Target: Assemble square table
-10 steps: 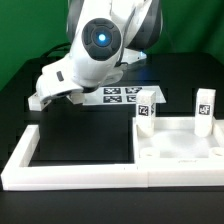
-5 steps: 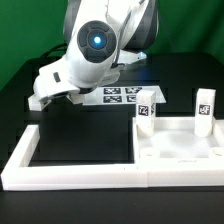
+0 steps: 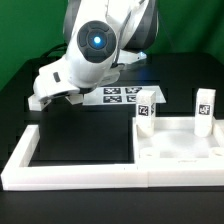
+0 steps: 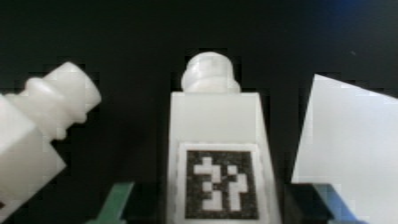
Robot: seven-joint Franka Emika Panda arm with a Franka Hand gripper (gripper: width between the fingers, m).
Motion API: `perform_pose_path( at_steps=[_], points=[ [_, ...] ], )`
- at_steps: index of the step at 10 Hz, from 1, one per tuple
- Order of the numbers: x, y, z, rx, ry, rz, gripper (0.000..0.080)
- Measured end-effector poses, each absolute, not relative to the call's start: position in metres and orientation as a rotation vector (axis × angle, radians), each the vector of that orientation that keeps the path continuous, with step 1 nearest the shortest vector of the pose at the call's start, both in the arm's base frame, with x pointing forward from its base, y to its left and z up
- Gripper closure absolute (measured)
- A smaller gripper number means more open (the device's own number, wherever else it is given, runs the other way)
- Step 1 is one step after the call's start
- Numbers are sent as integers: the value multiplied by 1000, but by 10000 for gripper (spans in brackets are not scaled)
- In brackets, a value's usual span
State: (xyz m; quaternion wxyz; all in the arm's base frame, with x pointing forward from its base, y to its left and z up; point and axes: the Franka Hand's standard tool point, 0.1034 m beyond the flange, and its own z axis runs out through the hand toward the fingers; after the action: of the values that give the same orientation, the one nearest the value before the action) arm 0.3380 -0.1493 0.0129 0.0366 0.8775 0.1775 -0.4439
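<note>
The black work surface (image 3: 70, 140) carries all parts, and the arm (image 3: 95, 45) reaches down over its far side, toward the exterior view's left. The long white L-shaped border wall (image 3: 80, 176) runs along the near edge. The square tabletop (image 3: 180, 150) lies flat in its corner on the exterior view's right, rim up and near sockets exposed, with two legs fitted. The marker board (image 3: 120, 97) lies behind it, just beside the arm's hand. Two upright legs (image 3: 145, 106) stand at the tabletop's far edge, one at each end. The wrist view shows the centred leg (image 4: 214, 140), tag facing the camera and knobbed end pointing away. The tilted leg (image 4: 45, 115) lies near one side of it, and a flat white surface (image 4: 347, 130) of uncertain identity lies on the other. The gripper (image 4: 205, 208) straddles the centred leg with its fingers (image 4: 125, 205) partly closed. A dark gap shows on at least one side, so firm contact cannot be confirmed. The likely step in hand is gripping this leg. Hazards: an off-centre closure would push the leg sideways before both pads seat, leaving it skewed in the grip. A skewed leg would meet its corner socket at an angle and could jam. The tilted leg lies close enough that a finger could catch it — check clearance before lifting.
</note>
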Motion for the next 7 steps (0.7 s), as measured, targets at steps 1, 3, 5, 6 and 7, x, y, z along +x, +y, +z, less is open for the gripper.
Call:
perform_pose_path(
  at_steps=[1, 3, 5, 6, 7],
  points=[
    [338, -149, 13, 2694, 545, -1363, 512],
    [341, -146, 17, 2690, 550, -1369, 512],
    [393, -126, 68, 2692, 662, -1352, 511],
    [410, -122, 92, 2684, 651, -1370, 511],
    [422, -123, 104, 2697, 652, -1337, 511]
  ],
)
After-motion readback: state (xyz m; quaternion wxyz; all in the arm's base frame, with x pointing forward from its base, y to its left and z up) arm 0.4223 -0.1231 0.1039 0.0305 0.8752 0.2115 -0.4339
